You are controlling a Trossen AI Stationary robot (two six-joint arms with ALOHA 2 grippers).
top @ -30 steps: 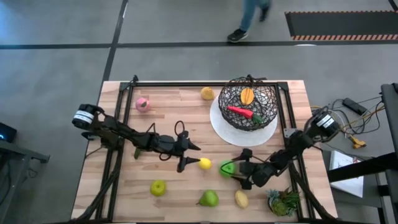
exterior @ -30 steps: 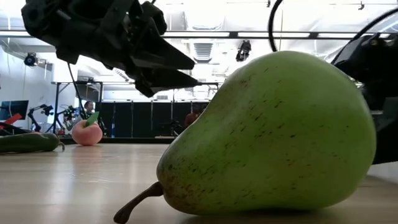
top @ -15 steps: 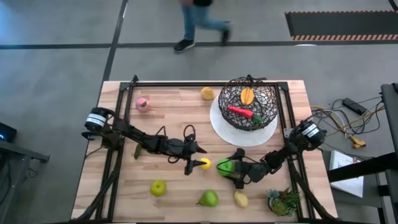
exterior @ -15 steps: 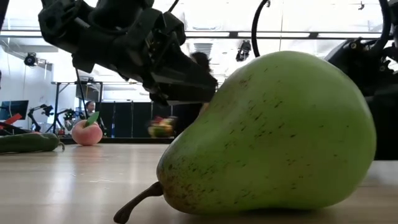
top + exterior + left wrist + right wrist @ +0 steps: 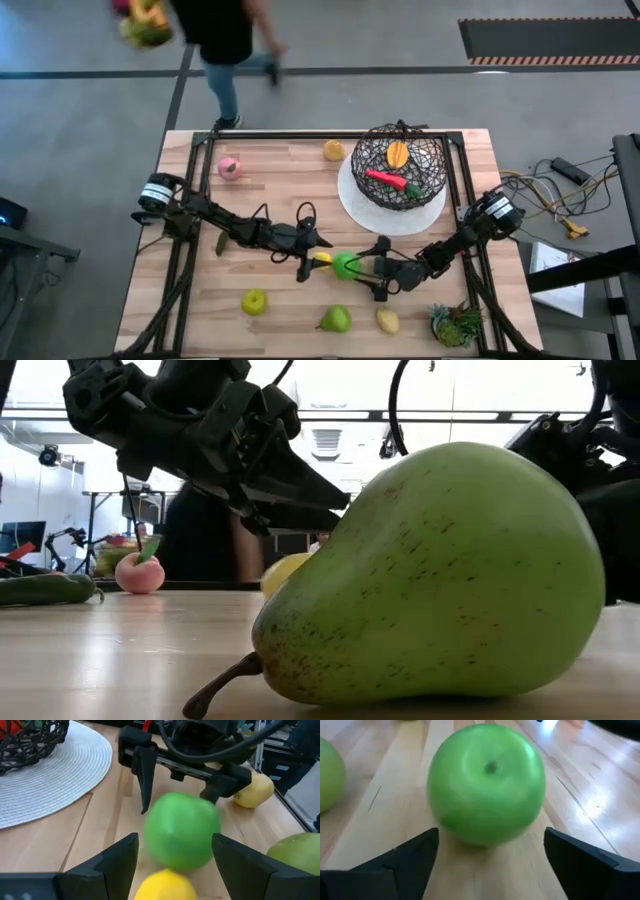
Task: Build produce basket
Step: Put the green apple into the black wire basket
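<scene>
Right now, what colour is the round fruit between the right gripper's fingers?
Bright green apple, unpatterned; clearest in the right wrist view.

The green apple has shifted left toward frame centre, now touching the lemon. The right gripper followed it leftward, fingers apart. The person walked to the upper left.

The wire basket holds an orange piece and, seemingly, a red carrot; apple mid-table.
</scene>
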